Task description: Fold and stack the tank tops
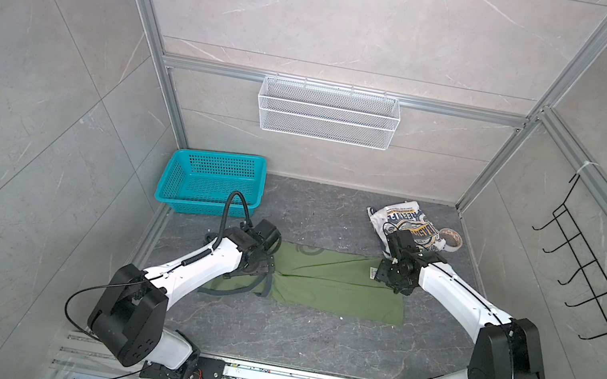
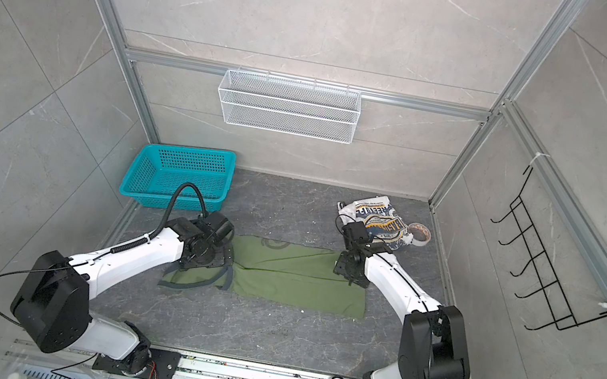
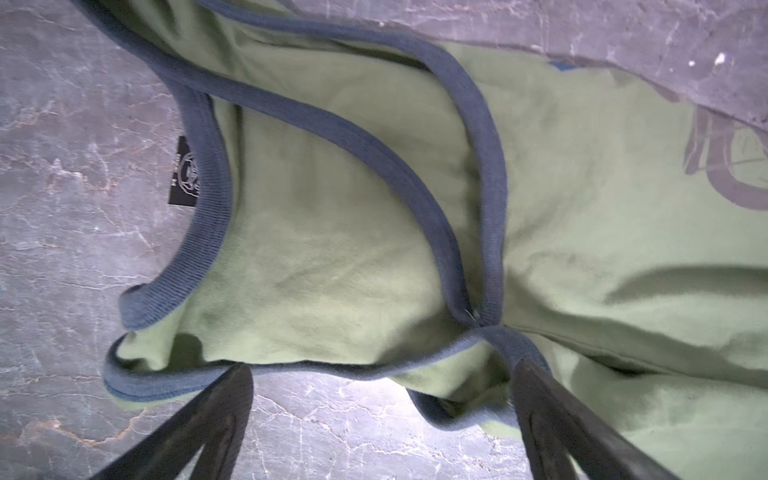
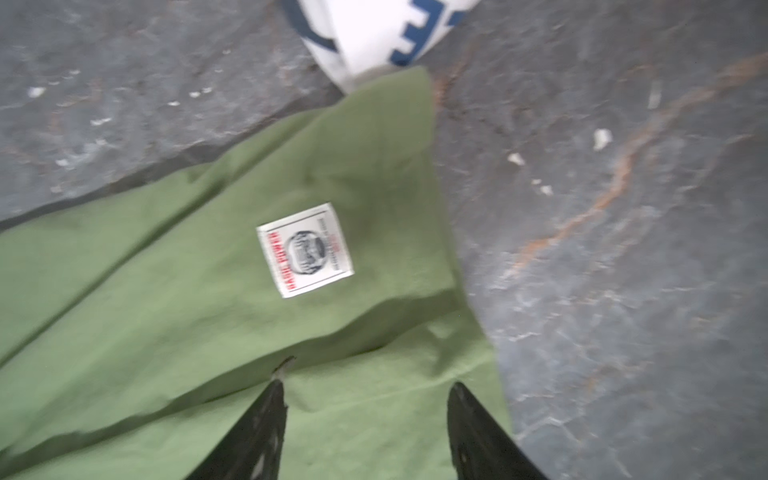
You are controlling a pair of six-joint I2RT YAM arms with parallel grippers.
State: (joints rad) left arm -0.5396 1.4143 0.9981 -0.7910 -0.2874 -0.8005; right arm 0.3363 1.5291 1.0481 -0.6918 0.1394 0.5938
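**Green top flat at mid-table; both my grippers open**

1. Table (image 1: 309,339): the grey slab lies bare between my arm bases and the cloth.
2. Green top (image 1: 335,285): it lies flat across mid-table, folded lengthwise into a long band. The straps are at the left end and the hem is at the right end.
3. Left gripper (image 3: 382,370): it points down over the strap end. The jaws stand wide apart with nothing between them. The tips sit at the grey trim (image 3: 486,166), but I cannot tell whether they touch it. A black tag (image 3: 185,170) shows at the neckline.
4. Right gripper (image 4: 368,384): it points down over the hem end. The jaws are parted and hold nothing, with green cloth lying under them. A white label (image 4: 305,249) sits on the upper fold just past the tips.
5. White top (image 1: 401,220): it lies crumpled at the far right, print up, beyond my right wrist. In the right wrist view its edge meets the green top's far corner. The two tops are not stacked.
6. Tape (image 1: 451,238): the roll rests against the white top's right side.
7. Basket (image 1: 211,178): the blue basket stands at the far left, beyond my left wrist.
8. Walls: a wire bin (image 1: 328,112) hangs on the back wall and a black rack (image 1: 589,283) on the right wall.
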